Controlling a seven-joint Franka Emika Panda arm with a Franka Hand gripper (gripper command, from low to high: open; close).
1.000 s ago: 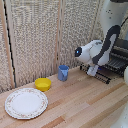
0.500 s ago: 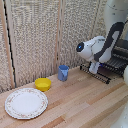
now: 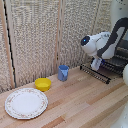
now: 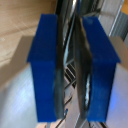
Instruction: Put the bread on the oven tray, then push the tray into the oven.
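- In the exterior view we see the white robot arm (image 3: 102, 44) bent down at the exterior view's right, with the clamp (image 3: 95, 64) lowered to the near edge of the oven pan (image 3: 100, 72), a dark barred tray that juts out over the wooden surface (image 3: 85, 102).
- The oven (image 3: 121, 54) is only partly visible behind the arm at the right edge.
- From this view we cannot tell how the jaws stand, and we cannot make out the bread.
- A blue cup (image 3: 63, 73) stands near the middle of the surface; a yellow bowl (image 3: 43, 84) sits to its left in this view, and a patterned white plate (image 3: 26, 103) lies nearer the camera, left of the bowl.
- A woven screen (image 3: 40, 35) backs the scene.
- In the wrist view we see the two blue fingers (image 4: 47, 70) drawn close together, with thin, dark, shiny metal between them, so the jaws look to be pinching the edge of the oven pan (image 4: 71, 70).
- The view is blurred; light wood shows behind the fingers.
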